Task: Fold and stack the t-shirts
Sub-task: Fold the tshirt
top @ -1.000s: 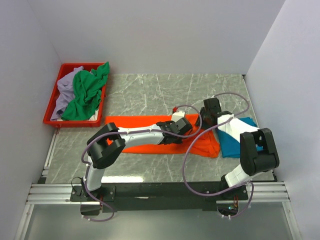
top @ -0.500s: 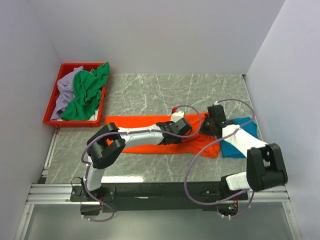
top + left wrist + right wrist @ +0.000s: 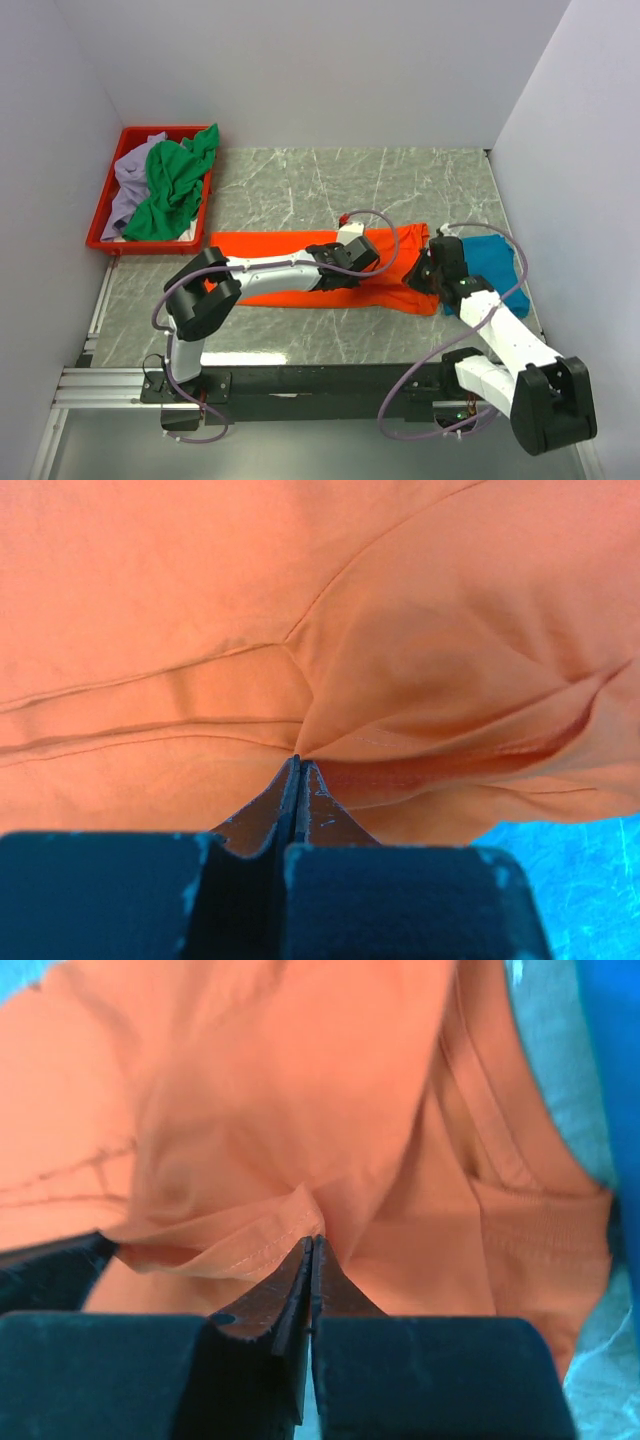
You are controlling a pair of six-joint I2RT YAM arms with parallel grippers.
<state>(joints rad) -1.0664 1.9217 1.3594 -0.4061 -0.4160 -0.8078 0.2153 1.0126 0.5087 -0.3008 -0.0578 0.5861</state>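
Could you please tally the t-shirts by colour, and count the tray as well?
Orange t-shirt: 1
Teal t-shirt: 1
Green t-shirt: 1
Lavender t-shirt: 1
Red tray: 1
Total: 5

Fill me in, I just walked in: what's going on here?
Two robot arms are working on the orange shirt spread on the table. The left tool and the right tool are each pinched shut on a fold of it. The blue shirt lies against its right end; the green shirt and lavender shirt sit in the red tray.
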